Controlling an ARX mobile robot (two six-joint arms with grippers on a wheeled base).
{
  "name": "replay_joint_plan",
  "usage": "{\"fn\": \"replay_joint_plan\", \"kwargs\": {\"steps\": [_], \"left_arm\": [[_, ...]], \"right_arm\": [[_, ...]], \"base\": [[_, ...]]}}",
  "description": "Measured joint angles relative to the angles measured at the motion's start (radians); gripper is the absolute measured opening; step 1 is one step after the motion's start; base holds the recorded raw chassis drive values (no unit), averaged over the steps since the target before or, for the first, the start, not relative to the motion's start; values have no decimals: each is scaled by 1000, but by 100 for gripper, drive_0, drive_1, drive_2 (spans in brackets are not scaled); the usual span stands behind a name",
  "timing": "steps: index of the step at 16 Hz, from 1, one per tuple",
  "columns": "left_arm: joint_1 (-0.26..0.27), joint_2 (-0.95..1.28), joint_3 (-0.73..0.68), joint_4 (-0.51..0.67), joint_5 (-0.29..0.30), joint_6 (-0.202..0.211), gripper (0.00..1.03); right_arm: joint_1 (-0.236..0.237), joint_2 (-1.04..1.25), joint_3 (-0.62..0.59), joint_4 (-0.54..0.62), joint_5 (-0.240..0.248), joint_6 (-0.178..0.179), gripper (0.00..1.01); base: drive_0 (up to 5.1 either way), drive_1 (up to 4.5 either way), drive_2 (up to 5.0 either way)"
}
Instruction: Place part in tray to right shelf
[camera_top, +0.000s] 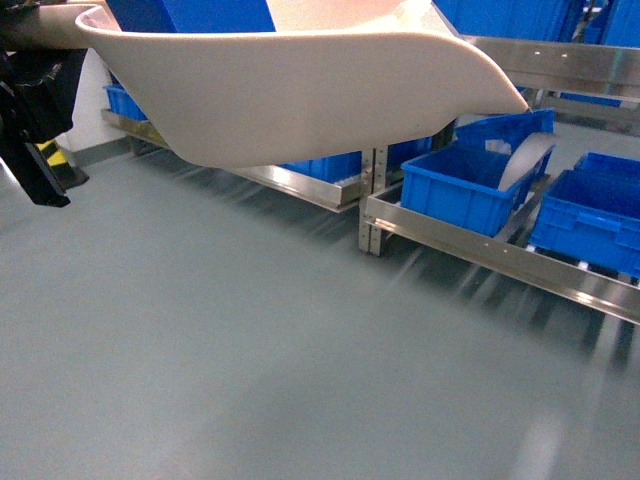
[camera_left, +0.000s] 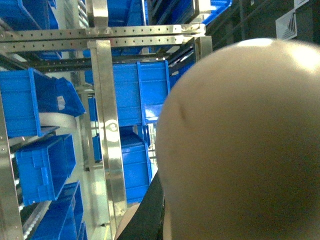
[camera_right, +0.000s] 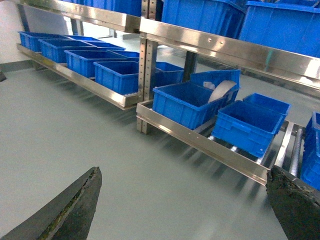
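Note:
The cream tray (camera_top: 310, 95) hangs high across the top of the head view, its handle running off to the upper left. Its underside (camera_left: 240, 145) fills the right of the left wrist view. My left gripper (camera_left: 159, 212) is shut on the tray, one black finger (camera_left: 150, 210) pressed flat against it. The part is hidden; I cannot see inside the tray. The right shelf (camera_top: 500, 255) is the low steel rack at the right. My right gripper (camera_right: 182, 172) is open over bare grey table top, facing that shelf (camera_right: 200, 142).
Blue crates (camera_top: 465, 185) sit on the right shelf, and one holds another cream scoop (camera_top: 525, 160). A second low rack with crates (camera_right: 75, 60) runs off to the left. An upper steel beam (camera_right: 225, 47) carries more crates. A grey table top lies in front.

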Motion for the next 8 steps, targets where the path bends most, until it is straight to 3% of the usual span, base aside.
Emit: {"fn": "replay_joint_plan", "kwargs": {"steps": [8], "left_arm": [[0, 0, 0, 0, 0, 0, 15]], "right_arm": [[0, 0, 0, 0, 0, 0, 98]], "base": [[-157, -157, -157]]}}
